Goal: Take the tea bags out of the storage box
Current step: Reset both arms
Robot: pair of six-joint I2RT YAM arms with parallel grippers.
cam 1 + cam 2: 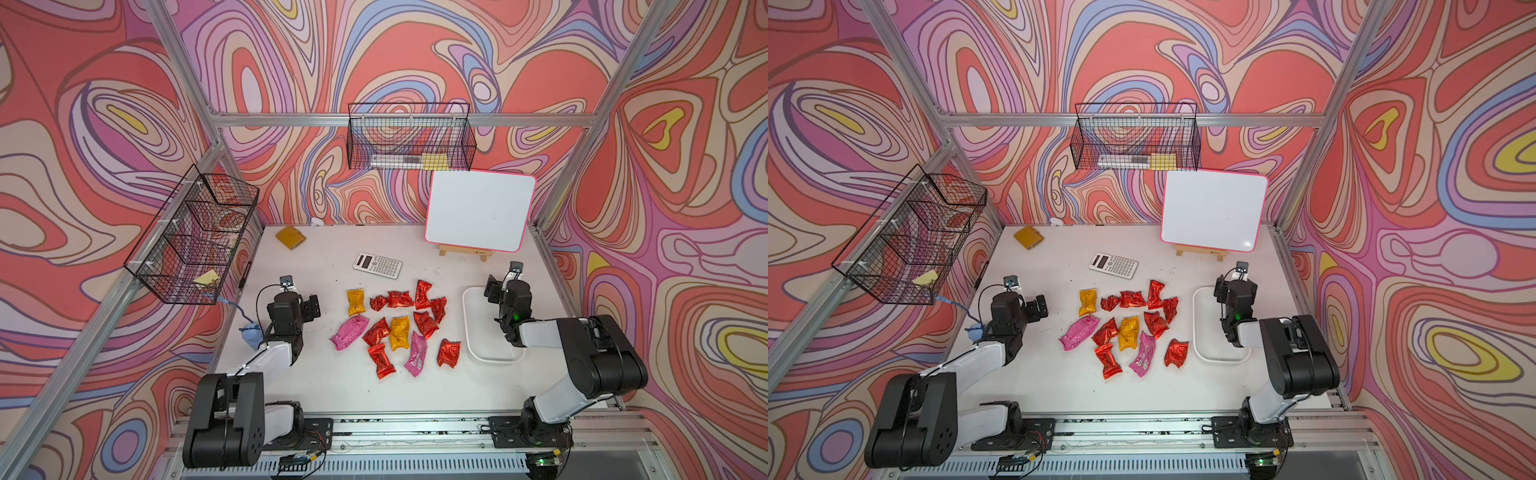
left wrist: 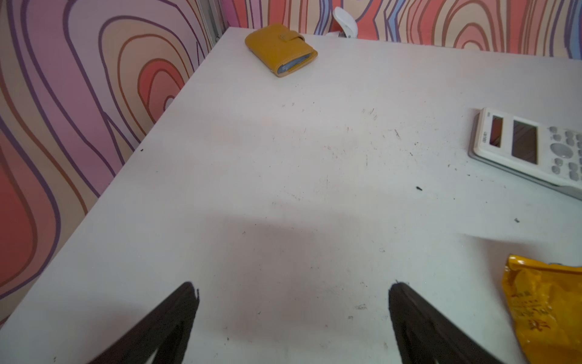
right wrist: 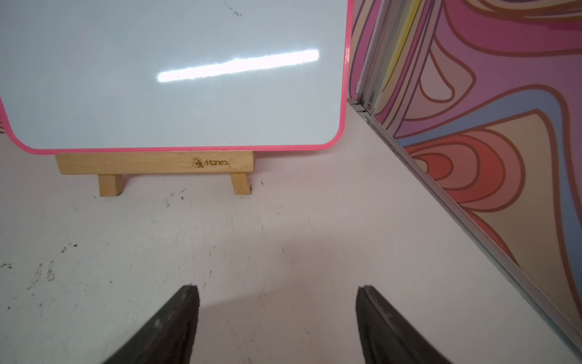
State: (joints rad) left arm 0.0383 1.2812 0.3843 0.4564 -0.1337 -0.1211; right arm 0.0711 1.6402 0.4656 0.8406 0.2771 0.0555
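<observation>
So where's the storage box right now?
In both top views the storage box sits on the robot's right, partly under the right arm, with the tea bags just beside it.

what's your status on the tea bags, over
Left tool open, empty. Right tool open, empty, near the box. Tea bags lie on the table; none seen in the box, part hidden by right arm. Nothing blocking.
</observation>
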